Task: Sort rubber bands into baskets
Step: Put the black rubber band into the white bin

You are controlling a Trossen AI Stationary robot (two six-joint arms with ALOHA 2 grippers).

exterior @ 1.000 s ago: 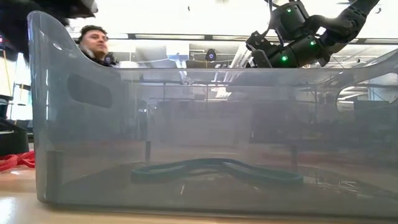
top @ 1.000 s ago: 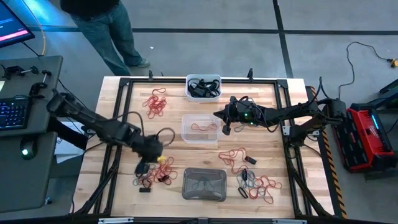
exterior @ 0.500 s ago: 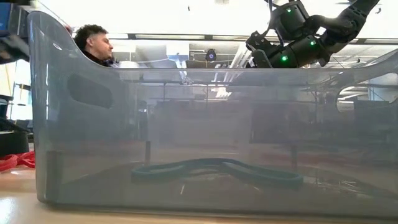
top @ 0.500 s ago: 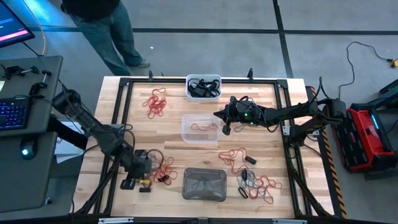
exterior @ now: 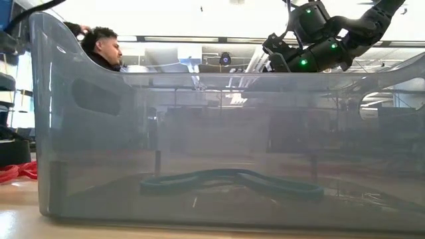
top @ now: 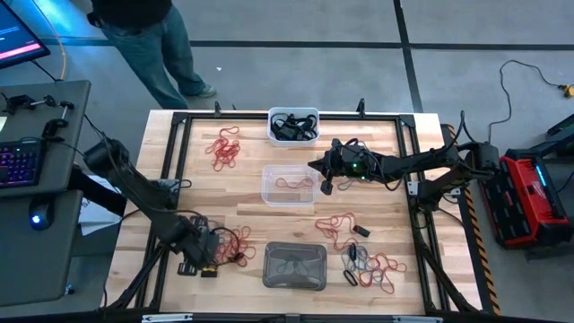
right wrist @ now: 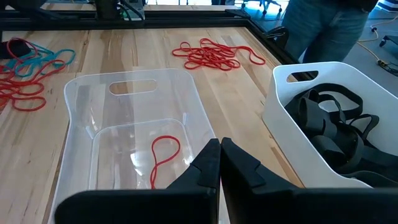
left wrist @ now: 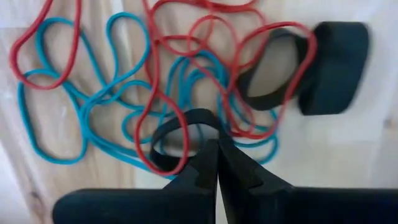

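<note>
High view: left hand (top: 199, 261) lower, nearer table edge.

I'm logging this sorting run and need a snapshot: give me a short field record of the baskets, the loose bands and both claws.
white basket: black bands inside
clear basket: one red band
grey basket: teal band
loose bands: red pile far left; mixed pile near right
left claw: shut, tips at mixed tangle
right claw: shut, beside clear basket
</note>
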